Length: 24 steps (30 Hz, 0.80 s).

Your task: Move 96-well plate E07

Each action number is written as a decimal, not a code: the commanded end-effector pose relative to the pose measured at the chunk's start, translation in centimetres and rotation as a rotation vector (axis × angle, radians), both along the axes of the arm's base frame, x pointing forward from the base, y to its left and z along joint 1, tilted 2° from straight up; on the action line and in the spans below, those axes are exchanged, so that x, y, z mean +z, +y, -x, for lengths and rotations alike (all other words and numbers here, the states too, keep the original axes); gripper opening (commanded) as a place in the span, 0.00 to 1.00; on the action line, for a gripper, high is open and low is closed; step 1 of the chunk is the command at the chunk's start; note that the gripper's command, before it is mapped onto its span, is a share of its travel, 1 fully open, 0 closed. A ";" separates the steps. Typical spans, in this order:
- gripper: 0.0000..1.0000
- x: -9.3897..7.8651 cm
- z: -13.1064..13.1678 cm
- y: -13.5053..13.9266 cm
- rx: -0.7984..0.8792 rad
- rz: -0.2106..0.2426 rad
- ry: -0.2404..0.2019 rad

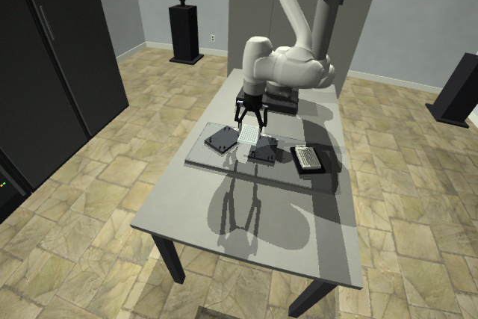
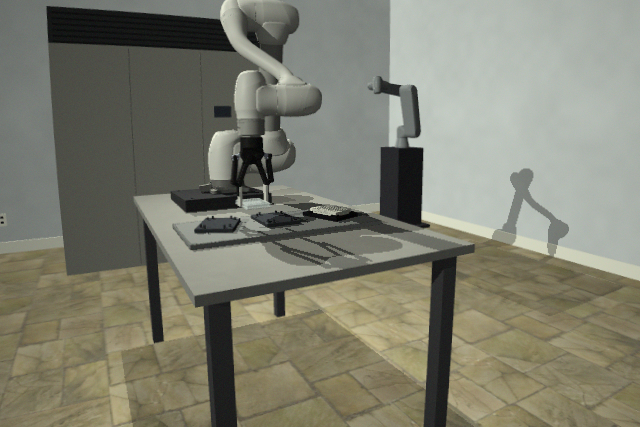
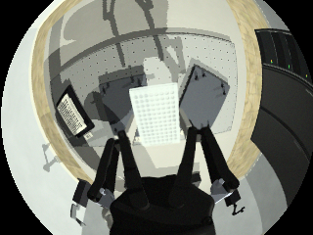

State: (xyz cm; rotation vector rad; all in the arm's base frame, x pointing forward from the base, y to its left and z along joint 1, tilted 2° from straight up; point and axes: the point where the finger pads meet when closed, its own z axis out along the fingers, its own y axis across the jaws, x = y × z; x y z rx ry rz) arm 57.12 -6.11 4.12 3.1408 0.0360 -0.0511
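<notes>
The gripper [image 1: 249, 127] is clamped on the 96-well plate E07 [image 1: 247, 134], its two black fingers bearing on opposite edges of the white plate, which hangs directly beneath the wrist and off the deck, so the jaws stand partly apart with the plate's width between them. Judging by its look, the plate is a light, stiff moulded piece with smooth, fairly slippery side walls; it probably tolerates a firm squeeze on the rim but could tip or slide if held off-centre, so the best hold seems to be across the two side walls at mid-length, as it appears to be taken here. In the wrist view the plate sits centred between the fingers, well face toward the camera, seemingly level; the ID labels are too small to read, so the A1 corner cannot be told. Just below and to either side of the carried plate lie two bare dark nests on the grey deck plate [image 1: 200, 159]: one [image 1: 221, 140] toward the cabinet side, the other [image 1: 263, 152] toward the far plate, with the held plate between them. Their name labels are illegible, so which is N2 and which N3 cannot be told. Farther out past that second nest, well apart from the tool, the 96-well plate E01 [image 1: 308, 158] rests on its dark nest [image 1: 296, 162].
</notes>
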 end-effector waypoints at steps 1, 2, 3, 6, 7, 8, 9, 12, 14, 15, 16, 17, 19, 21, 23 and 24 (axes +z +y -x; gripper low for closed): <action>0.00 0.0 -0.1 2.2 -0.001 0.001 0.000; 0.00 0.0 -0.1 2.8 -0.001 0.001 0.000; 0.00 0.0 -0.1 3.4 -0.001 0.001 0.000; 0.00 0.0 -0.1 4.0 -0.001 0.001 0.000; 0.00 0.0 -0.1 4.5 -0.001 0.001 0.000; 0.00 0.0 -0.2 5.0 -0.001 0.001 0.000; 0.00 0.0 -0.2 5.5 -0.001 0.001 0.000; 0.00 0.0 -0.2 6.5 -0.001 0.001 0.000; 0.00 0.0 -0.2 7.0 -0.001 0.001 0.000; 0.00 0.0 -0.2 7.2 -0.001 0.001 0.000; 0.00 0.0 -0.2 7.4 -0.001 0.001 0.000; 0.00 0.0 -0.2 7.5 -0.001 0.001 0.000; 0.00 0.0 -0.2 7.6 -0.001 0.001 0.000; 0.00 0.0 -0.2 7.6 -0.001 0.001 0.000; 0.00 0.0 -0.2 7.6 -0.001 0.001 0.000; 0.00 0.0 -0.2 7.6 -0.001 0.001 0.000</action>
